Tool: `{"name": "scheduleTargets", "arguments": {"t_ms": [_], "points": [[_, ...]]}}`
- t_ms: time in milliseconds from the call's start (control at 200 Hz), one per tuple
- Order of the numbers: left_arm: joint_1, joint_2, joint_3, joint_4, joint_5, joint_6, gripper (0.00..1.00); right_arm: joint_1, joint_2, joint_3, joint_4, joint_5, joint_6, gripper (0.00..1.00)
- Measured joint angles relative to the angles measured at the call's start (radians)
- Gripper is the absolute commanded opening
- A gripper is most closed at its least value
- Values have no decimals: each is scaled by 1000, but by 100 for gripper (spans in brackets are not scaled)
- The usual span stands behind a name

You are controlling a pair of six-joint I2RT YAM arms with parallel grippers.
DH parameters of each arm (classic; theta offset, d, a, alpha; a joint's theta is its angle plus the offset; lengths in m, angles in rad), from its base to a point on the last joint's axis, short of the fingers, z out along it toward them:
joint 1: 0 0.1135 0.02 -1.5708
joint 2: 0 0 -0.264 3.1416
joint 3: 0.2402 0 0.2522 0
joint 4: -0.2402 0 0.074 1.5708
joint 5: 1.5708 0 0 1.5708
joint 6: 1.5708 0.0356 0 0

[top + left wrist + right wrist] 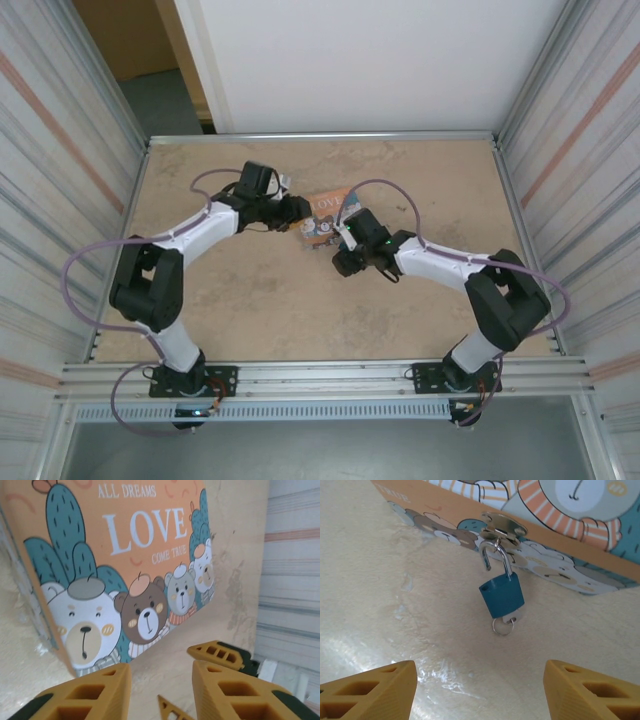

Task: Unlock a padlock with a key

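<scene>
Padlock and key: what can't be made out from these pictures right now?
- Right wrist view: the silver key's blade is hidden inside the small teal padlock's body.
- Same view: the orange cartoon-bear box is cut by the top edge, the right hand's yellow fingers by the bottom.
- Top view: the lock is too small to judge.

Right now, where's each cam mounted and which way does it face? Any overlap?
Top external: above and behind the bases, looking down on the table; left arm and right arm in full.
Left wrist: on the left arm, facing the box printed face; left gripper at the bottom edge.
Right wrist: low over the table, facing the box front with the padlock and key; right gripper open at the bottom.
Shared: the box appears in all three views.
</scene>
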Motion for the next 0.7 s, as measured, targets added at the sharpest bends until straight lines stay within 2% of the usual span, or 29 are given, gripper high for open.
{"name": "scheduleTargets", "arguments": {"t_ms": [210, 696], "points": [[8, 93, 81, 9, 51, -14, 23, 53, 77, 53, -14, 104, -27, 66], [8, 185, 159, 12, 93, -31, 22, 92, 185, 81, 3, 218, -74, 57]]}}
